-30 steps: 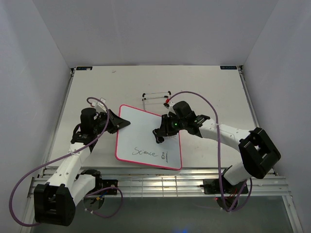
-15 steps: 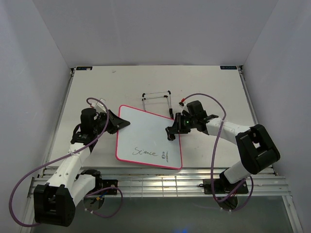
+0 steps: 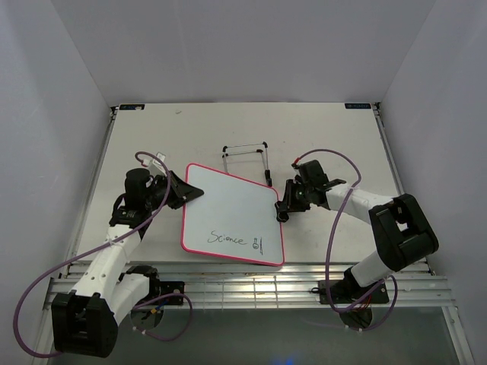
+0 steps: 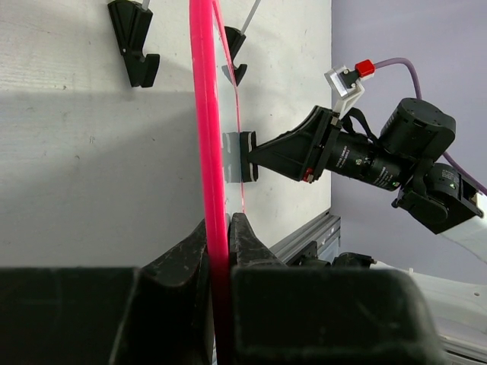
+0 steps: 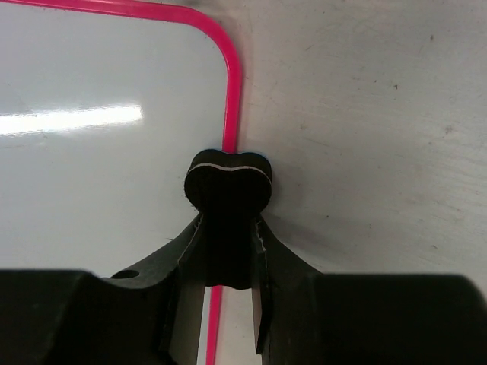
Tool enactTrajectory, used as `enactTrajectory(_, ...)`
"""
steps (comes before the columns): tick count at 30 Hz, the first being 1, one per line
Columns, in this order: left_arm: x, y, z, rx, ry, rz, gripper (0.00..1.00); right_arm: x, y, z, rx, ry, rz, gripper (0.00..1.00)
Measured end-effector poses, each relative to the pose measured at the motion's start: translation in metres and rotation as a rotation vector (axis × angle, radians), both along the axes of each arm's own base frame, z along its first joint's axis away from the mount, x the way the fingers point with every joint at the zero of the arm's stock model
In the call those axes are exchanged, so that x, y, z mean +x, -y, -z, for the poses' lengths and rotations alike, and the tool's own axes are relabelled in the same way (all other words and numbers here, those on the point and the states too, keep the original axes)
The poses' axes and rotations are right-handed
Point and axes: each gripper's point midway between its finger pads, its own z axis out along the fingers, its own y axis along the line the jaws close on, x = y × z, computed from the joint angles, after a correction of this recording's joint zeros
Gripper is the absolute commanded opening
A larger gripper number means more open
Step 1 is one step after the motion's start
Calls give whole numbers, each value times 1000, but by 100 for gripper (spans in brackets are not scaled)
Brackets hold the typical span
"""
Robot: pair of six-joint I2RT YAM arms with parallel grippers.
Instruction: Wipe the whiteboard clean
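Note:
The whiteboard point(image 3: 228, 209) with a pink-red frame is tilted, its left edge held up above the table, with black "Science" writing point(image 3: 228, 239) near its front edge. My left gripper point(image 3: 189, 194) is shut on the board's left edge; the left wrist view shows the pink frame point(image 4: 205, 152) clamped between the jaws. My right gripper point(image 3: 281, 213) is shut on a small black bone-shaped eraser point(image 5: 228, 182), held over the board's right frame edge point(image 5: 230, 114). The eraser also shows in the left wrist view point(image 4: 240, 157).
A thin wire easel stand point(image 3: 247, 156) lies on the table just behind the board. Its black feet show in the left wrist view point(image 4: 133, 38). The table's metal front rail point(image 3: 251, 285) runs along the near edge.
My right gripper with the eraser has moved right, from over the board's middle-right area to its right frame edge. The left gripper and the board have not moved.

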Motion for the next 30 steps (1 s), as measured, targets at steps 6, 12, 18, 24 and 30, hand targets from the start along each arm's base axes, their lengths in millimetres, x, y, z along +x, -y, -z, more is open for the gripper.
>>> enactTrajectory(6,-2,1,-2,-8,3,15,0,-11,-13,-11,14,71,-96,8)
enactTrajectory(12,-5,1,-7,-26,11,29,0,-31,-42,-25,26,150,-230,8)
enactTrajectory(18,-5,-3,-7,-27,10,18,0,-37,-73,-44,102,224,-314,8)
enactTrajectory(24,-5,-4,-6,-24,11,12,0,-37,-78,-49,122,249,-338,8)
enactTrajectory(30,-7,0,3,-19,5,16,0,-30,-52,-41,115,200,-254,8)
